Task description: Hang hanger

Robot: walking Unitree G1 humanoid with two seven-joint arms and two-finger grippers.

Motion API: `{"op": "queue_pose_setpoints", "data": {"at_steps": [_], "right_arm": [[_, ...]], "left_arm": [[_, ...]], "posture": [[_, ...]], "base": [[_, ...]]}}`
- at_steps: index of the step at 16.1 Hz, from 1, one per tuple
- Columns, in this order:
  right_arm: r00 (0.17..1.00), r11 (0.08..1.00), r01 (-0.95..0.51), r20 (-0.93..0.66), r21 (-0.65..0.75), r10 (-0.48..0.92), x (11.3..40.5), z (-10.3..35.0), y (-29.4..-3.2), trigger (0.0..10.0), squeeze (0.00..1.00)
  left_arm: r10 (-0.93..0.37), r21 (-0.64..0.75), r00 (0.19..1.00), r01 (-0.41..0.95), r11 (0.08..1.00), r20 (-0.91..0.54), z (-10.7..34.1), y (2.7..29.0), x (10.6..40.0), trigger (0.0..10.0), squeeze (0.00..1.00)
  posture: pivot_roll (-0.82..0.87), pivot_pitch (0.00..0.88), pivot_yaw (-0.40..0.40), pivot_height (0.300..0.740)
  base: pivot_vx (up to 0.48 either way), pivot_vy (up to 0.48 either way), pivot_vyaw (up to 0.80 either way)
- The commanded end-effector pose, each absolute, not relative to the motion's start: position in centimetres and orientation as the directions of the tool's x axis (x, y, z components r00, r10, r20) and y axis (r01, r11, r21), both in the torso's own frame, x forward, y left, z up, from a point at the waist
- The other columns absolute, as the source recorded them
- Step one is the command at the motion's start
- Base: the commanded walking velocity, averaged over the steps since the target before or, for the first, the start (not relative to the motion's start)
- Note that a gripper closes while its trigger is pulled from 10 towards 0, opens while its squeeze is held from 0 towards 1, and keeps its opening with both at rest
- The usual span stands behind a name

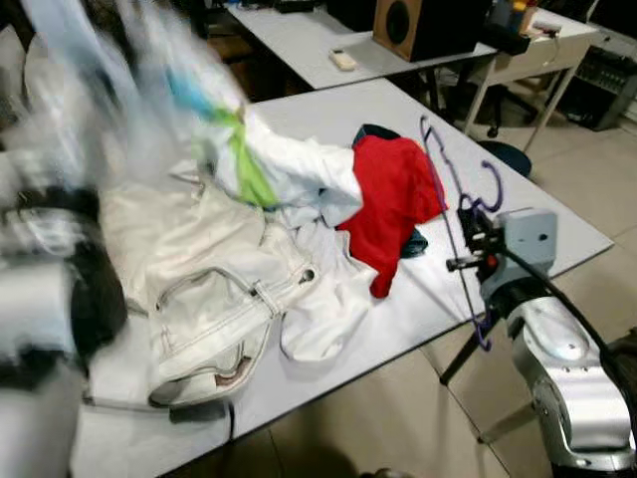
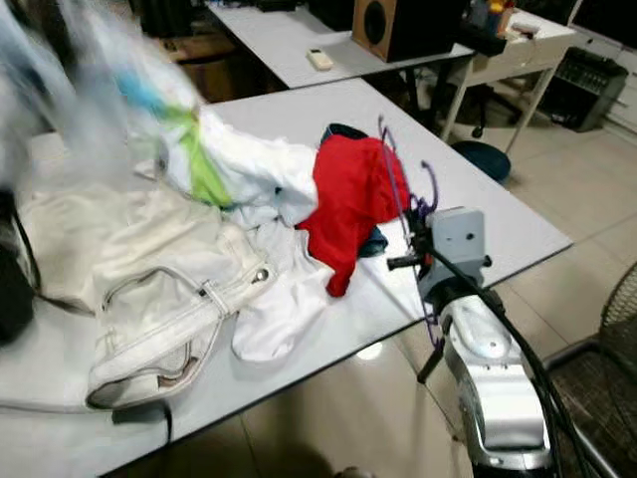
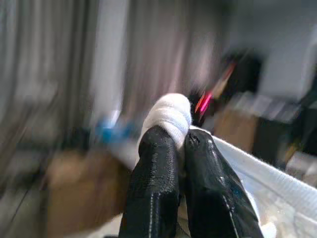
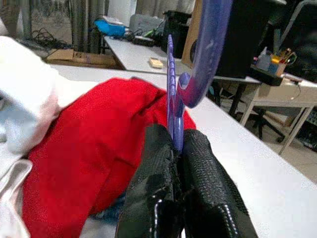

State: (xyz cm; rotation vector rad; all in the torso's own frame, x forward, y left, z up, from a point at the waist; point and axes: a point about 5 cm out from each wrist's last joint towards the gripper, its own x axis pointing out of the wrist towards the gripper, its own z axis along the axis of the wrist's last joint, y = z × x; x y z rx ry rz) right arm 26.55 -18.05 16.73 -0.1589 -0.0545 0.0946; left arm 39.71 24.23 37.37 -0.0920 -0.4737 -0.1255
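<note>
A: Where is the hanger (image 1: 450, 214) right now?

B: In the right gripper (image 4: 178, 148), whose two black fingers are clenched on the purple frame. It stands at the near right edge of the table (image 1: 557, 234), just beside the red garment (image 1: 396, 204).

A: Which way does it run?

B: Its long axis is nearly upright, leaning a little away from the robot, and the hook (image 1: 490, 184) curls out on the side away from the clothes. The hanger rises straight out of the jaws.

A: And the other arm?

B: The left gripper (image 3: 181, 163) is clamped on a fold of white cloth (image 3: 171, 113), lifted high and blurred. The white trousers lie crumpled below.

A: So who hangs it?

B: Likely the right arm, since it holds the hanger. No rail can be made out.
</note>
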Motion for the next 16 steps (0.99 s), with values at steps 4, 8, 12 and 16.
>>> {"op": "queue_pose_setpoints", "data": {"at_steps": [4,8,12,16], "right_arm": [[0.991,0.989,0.014,0.131,-0.147,0.005,26.5,18.0,-19.4,10.0,0.00],[0.988,0.988,-0.067,0.128,-0.142,0.085,26.0,17.6,-18.0,10.0,0.00],[0.986,0.983,-0.110,0.112,-0.146,0.127,26.2,17.3,-17.6,10.0,0.00],[0.983,0.979,-0.135,0.104,-0.156,0.152,26.6,17.3,-17.4,10.0,0.00]], "left_arm": [[-0.513,0.219,0.594,0.497,0.840,0.619,42.3,19.5,38.0,0.0,0.00],[-0.825,0.404,0.520,0.722,0.562,0.219,31.3,18.0,36.9,0.0,0.00],[-0.883,0.360,0.461,0.842,0.403,-0.090,23.2,18.6,33.6,0.0,0.00],[-0.849,0.413,0.516,0.801,0.433,-0.111,21.9,17.7,32.6,0.0,0.00]], "posture": [[-0.20,0.000,0.059,0.740],[-0.19,0.000,0.057,0.740],[-0.16,0.000,0.028,0.740],[-0.16,0.000,0.006,0.740]], "base": [[0.000,0.000,0.00],[0.000,0.000,0.00],[0.000,0.000,0.00],[0.000,0.000,0.00]]}}
